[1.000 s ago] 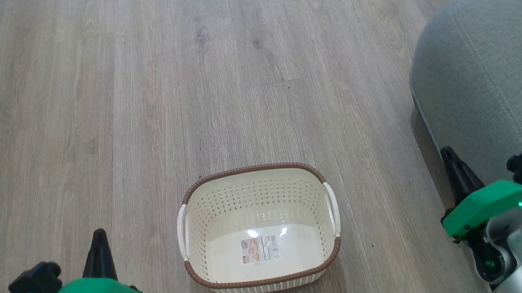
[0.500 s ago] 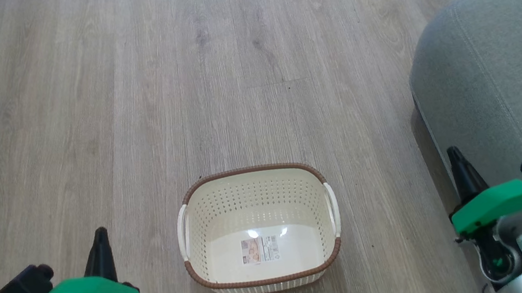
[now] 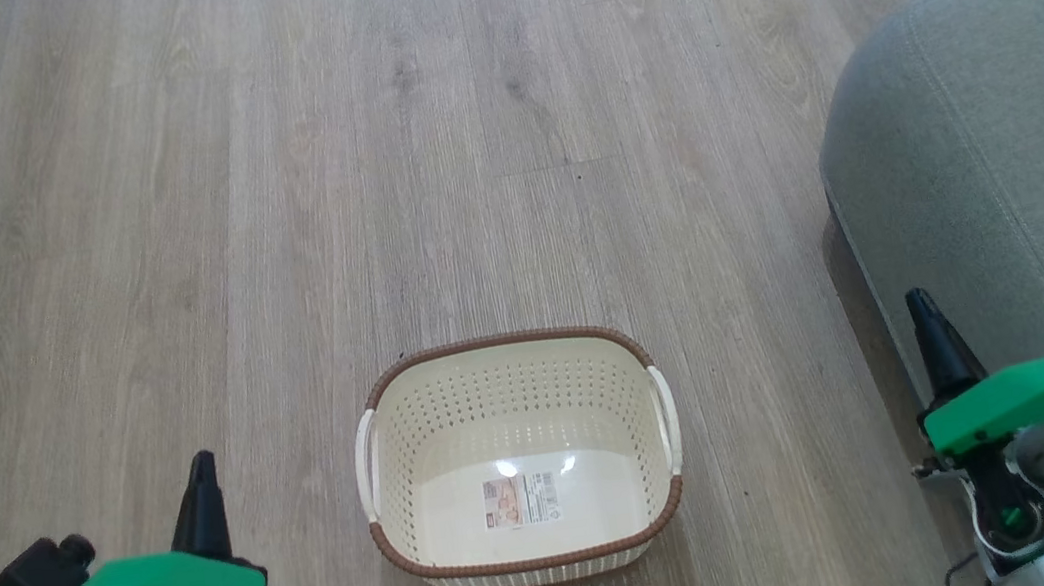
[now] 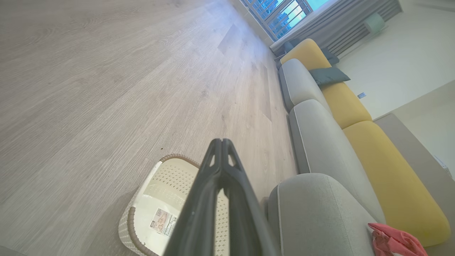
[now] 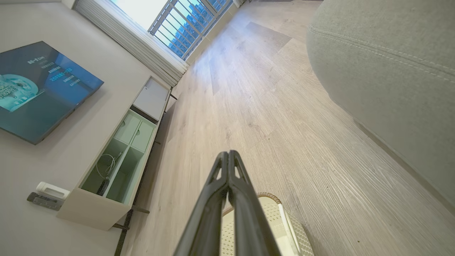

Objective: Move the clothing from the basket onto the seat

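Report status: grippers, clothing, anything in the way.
Left gripper shut, right gripper shut, both empty. Basket empty; red clothing seen on seat. Nothing in way.

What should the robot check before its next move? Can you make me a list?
1. Basket emptied: ok, just its label sticker inside.
2. Red clothing on the seat: ok.
3. Both garments there: cannot tell, the red lies at the picture edge.
4. Left end effector shut, holding nothing: ok.
5. Right end effector shut, holding nothing: ok.
6. Basket upright on the floor: ok.
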### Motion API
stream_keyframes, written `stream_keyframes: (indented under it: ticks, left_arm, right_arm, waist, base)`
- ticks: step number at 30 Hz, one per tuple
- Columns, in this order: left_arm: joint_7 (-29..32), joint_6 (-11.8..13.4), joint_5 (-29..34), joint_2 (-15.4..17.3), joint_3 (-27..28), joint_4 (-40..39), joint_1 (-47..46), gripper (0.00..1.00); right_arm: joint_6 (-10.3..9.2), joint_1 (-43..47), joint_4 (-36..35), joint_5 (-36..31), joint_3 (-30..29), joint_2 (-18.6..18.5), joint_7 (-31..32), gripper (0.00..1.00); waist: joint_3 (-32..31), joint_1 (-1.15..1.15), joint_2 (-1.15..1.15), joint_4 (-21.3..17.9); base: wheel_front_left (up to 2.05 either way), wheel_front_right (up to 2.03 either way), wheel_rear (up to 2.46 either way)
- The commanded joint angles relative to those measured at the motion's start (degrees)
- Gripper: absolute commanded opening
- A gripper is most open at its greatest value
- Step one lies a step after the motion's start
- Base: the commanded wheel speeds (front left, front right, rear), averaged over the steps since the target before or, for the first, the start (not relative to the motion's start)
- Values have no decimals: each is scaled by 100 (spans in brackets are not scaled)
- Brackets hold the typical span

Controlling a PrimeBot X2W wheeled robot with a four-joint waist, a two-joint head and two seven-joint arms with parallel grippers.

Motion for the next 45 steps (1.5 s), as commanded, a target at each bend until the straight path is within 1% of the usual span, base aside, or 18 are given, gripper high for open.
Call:
stream_keyframes:
  ticks: [1, 45]
  left_arm:
    - [42, -38, -192, 54, 130, -221, -201, 0]
    - [750, -230, -3115, 74, 229, -453, -190, 0]
  right_arm:
    - [0, -90, -246, 185, 11, 21, 46, 0]
    - [-1, 259, -923, 2849, -360, 178, 764, 0]
  waist:
    - [-1, 0, 0, 1]
    - [-24, 0, 0, 19]
  base:
    - [0, 0, 0]
    - [0, 0, 0]
